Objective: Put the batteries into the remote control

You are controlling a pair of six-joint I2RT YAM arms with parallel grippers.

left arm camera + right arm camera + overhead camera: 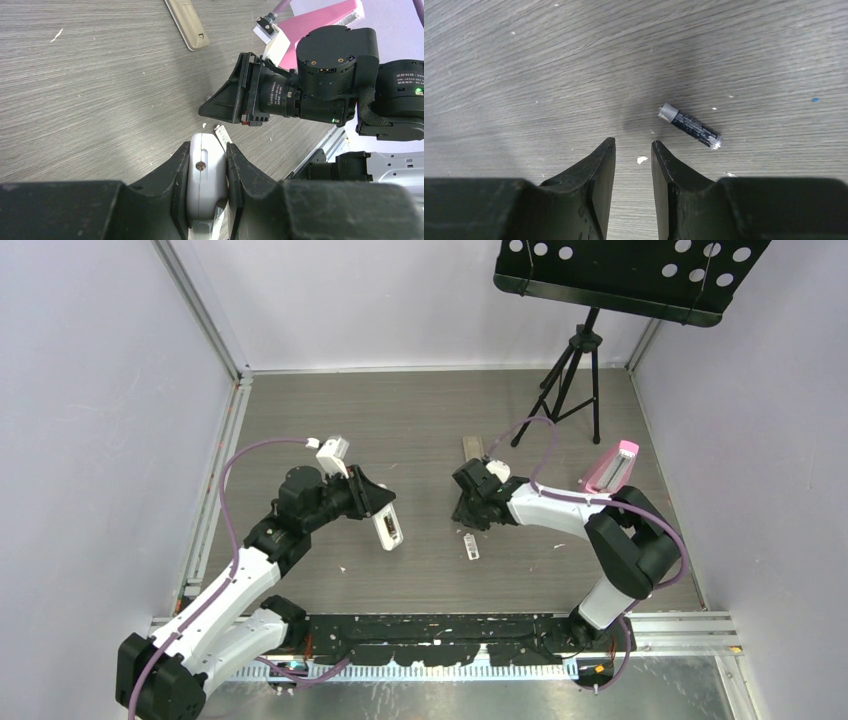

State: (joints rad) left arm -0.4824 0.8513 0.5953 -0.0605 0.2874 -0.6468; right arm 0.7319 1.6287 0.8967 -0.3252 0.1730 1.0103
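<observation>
My left gripper (378, 512) (208, 150) is shut on the remote control (388, 530) (205, 175), a slim white bar held above the table with its dark battery recess facing up. One of the batteries (689, 125), dark with a metal end, lies on the table just ahead and right of my right gripper (633, 145) (468, 508). That gripper is open and low over the table, with only bare wood between its fingers. In the top view the battery is hidden under the right gripper. From the left wrist, the right gripper (212, 110) shows side-on.
A small white strip with dark print (470, 546) (221, 135) lies close to the right gripper. A tan bar (473, 448) (187, 22) lies farther back. A pink wedge (610, 468) sits at the right wall, and a tripod music stand (580, 360) stands at the back right.
</observation>
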